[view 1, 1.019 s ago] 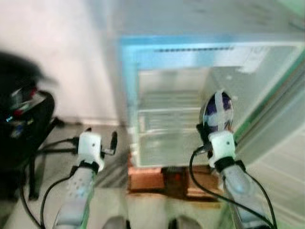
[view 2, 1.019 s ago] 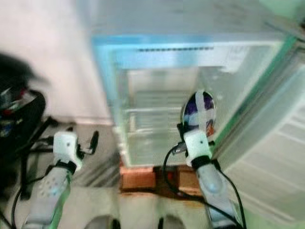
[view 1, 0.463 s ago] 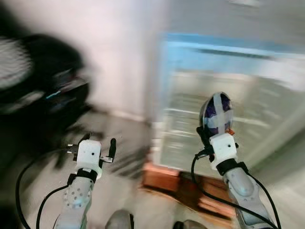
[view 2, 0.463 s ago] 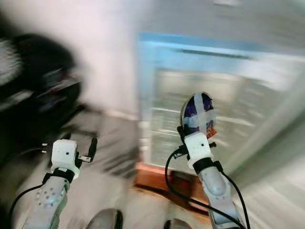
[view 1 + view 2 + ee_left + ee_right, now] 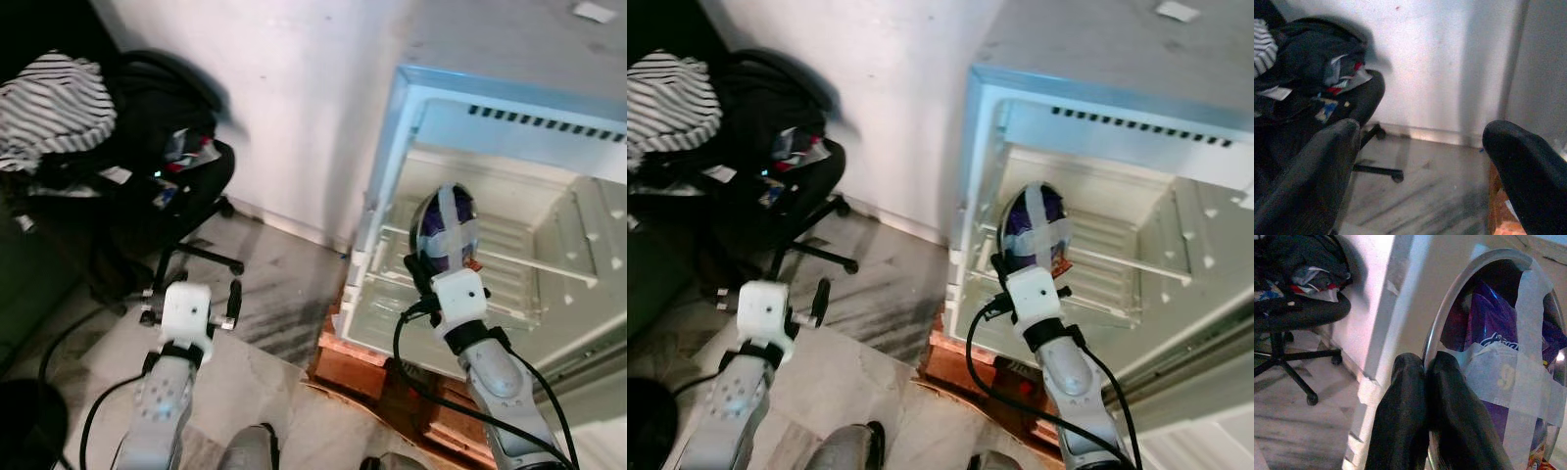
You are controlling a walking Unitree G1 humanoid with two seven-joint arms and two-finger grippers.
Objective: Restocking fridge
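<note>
**Taped bowl held up before the open fridge**

Clenched on the rim of a round metal bowl, the right gripper holds it upright in the left eye view, its mouth crossed with pale tape over purple packets. The bowl stands in front of the open fridge, whose white interior shows a wire shelf behind it. The fridge rests on bricks. The left gripper hovers low over the marbled floor, fingers parted and holding nothing. To the robot's left, an office chair piled with dark clothes and a striped garment stands against the white wall.

From the right eye view the same layout appears: the bowl in front of the fridge cavity, the right gripper below it, the left gripper well apart over the floor.

Along the left wrist view, two black fingers stand wide apart, with the chair and wall beyond.

Along the right wrist view, two black fingers press together on the bowl's rim; tape strips cross the purple packets inside, and the fridge's edge lies just behind.
</note>
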